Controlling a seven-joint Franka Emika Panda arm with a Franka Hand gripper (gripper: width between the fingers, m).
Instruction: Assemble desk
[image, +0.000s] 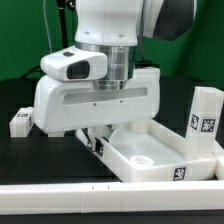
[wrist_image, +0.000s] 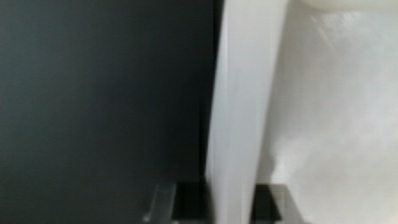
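Wrist view, entry one: tool (wrist_image: 228, 204), closed on the thin rim wall (wrist_image: 238, 100) of the desk tabletop (wrist_image: 338, 90). One fingertip (wrist_image: 185, 204) sits on the dark outer side and the other on the white inner side.

Location: the tabletop lies rim-up on the black surface (image: 30, 165), at the exterior view's lower right. You grip its end toward the exterior view's left, and the arm's white hand hides much of the contact there.

Step in hand, as judged: shifting the tabletop by its rim.
- Slide it low and level rather than lifting; a thin wall in a pinch grip may twist or slip.
- Pull in line with the wall, slowly.
- Mind the parts on either side.

Count, as seen:
- Tabletop: one.
- Corner socket (image: 141, 160) plainly visible: one.
- Legs: three, one mostly hidden behind the hand. Upright leg (image: 206, 122) stands at the exterior view's right; lying leg (image: 21, 122) rests at its left, apart from the tabletop.
- Tool: one.
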